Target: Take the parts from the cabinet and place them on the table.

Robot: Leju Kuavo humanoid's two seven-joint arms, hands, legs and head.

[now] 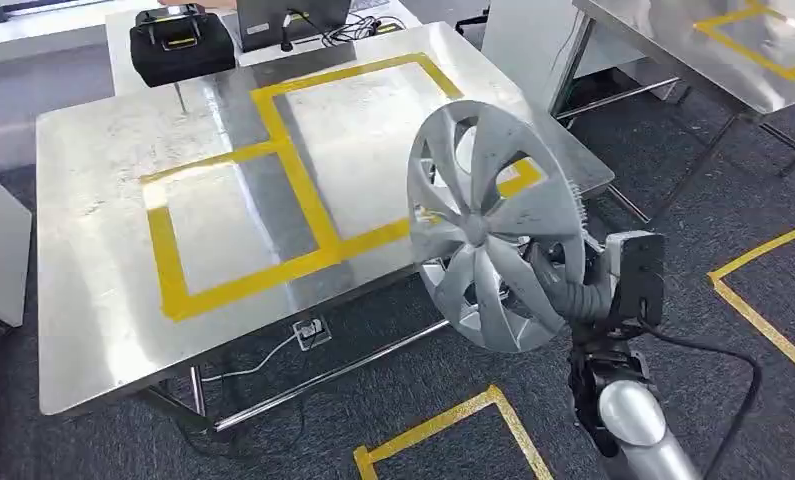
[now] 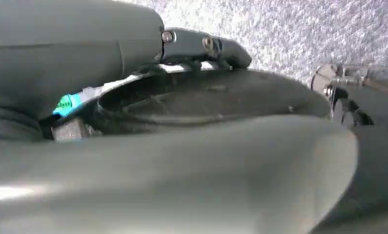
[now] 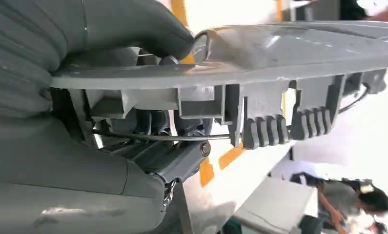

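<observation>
Steel table (image 1: 103, 300) takes up most of head view, marked w/ yellow tape rectangles (image 1: 303, 190) joined in a stepped outline. Second steel table (image 1: 673, 50) at far right, also taped; more yellow tape outlines on the grey carpet (image 1: 473, 420). Silver hubcap (image 1: 493, 225) held upright-ish, tilted, spoked face toward camera, up in the air over table's near right corner/edge, not touching the top. Right hand (image 1: 563, 285) grips hubcap at its lower right rim; in right wrist view thick grey thumb (image 3: 133, 29) presses on outer face, darker fingers (image 3: 157, 124) curl behind the rim among the clips and wire retaining ring (image 3: 182, 138). So R hand closed on hubcap, firm pinch across the rim. Silver right forearm (image 1: 633, 420) comes up from lower right. Left hand (image 2: 201, 46) seen close in left wrist view over carpet, fingers lying near dark body parts; open or closed, can't tell. Black carry case (image 1: 181, 45) sits at far left end behind table, monitor (image 1: 288, 20) beside it w/ cables. Person bending at a bench, small and blurred, in R wrist view bkgd (image 3: 350, 200).
</observation>
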